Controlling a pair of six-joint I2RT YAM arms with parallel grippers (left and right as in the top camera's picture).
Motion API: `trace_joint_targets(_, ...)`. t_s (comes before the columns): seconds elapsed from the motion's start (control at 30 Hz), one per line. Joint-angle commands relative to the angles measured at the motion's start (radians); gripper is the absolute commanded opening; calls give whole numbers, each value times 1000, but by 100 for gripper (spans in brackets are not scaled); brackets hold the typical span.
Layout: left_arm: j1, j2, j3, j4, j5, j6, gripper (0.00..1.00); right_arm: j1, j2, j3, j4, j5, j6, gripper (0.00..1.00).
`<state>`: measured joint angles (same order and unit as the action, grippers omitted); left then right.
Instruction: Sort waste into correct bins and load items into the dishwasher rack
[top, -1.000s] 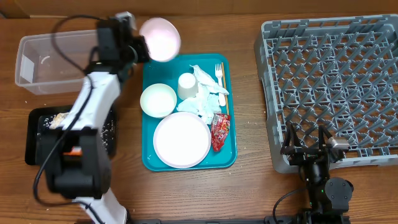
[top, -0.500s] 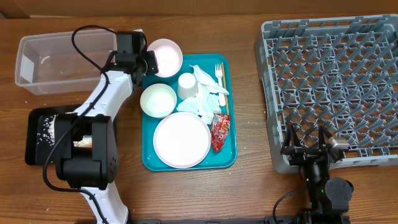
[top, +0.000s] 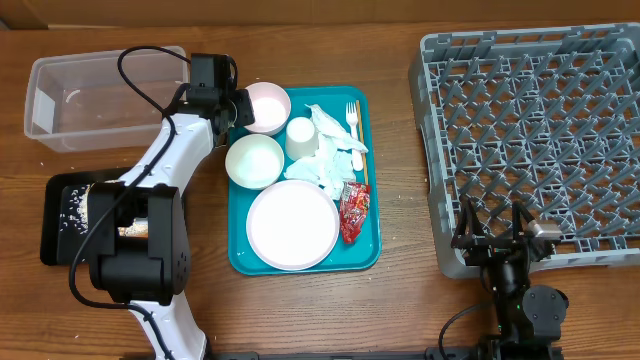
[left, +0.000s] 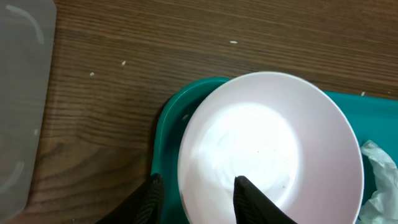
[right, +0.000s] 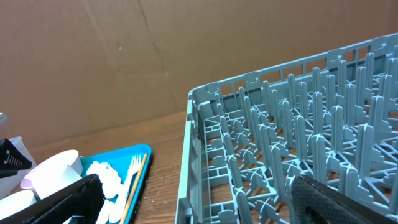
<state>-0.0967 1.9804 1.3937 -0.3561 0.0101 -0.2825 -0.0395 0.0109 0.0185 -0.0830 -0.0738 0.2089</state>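
one white bowl (top: 268, 106) on far-left corner of teal tray (top: 370, 255); left pincer (left: 198, 180) part-open, astride bowl rim, not clamped; right pincer (right: 196, 180) wide, empty, beside dishwasher rack (top: 530, 130).

the left claw (left: 198, 194) has set the tipped white bowl (top: 267, 104) level on the teal tray (top: 239, 232) corner and loosened.
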Motion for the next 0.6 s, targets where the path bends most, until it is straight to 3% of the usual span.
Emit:
trace_joint_targets(0.0, 2, -86, 29, -30, -9, -2, 41, -6, -8, -10, 5, 6, 1, 100)
trace_joint_targets(0.17, 3, -274, 41, -123, -10, -3, 55, -6, -8, -10, 5, 6, 1, 100)
trace_joint_targets(0.3, 5, -491, 41, -294, -20, -2, 56, -6, -8, -10, 5, 6, 1, 100)
trace_joint_targets(0.33, 5, -523, 41, -321, -23, -2, 60, -6, -8, -10, 5, 6, 1, 100)
trace_joint_targets(0.37, 5, -556, 41, -350, -30, -2, 72, -6, -8, -10, 5, 6, 1, 100)
trace_joint_targets(0.4, 5, -583, 41, -377, -41, -2, 100, -6, -8, -10, 4, 6, 1, 100)
trace_joint_targets(0.57, 5, -628, 41, -557, -39, -3, 100, -6, -8, -10, 5, 6, 1, 100)
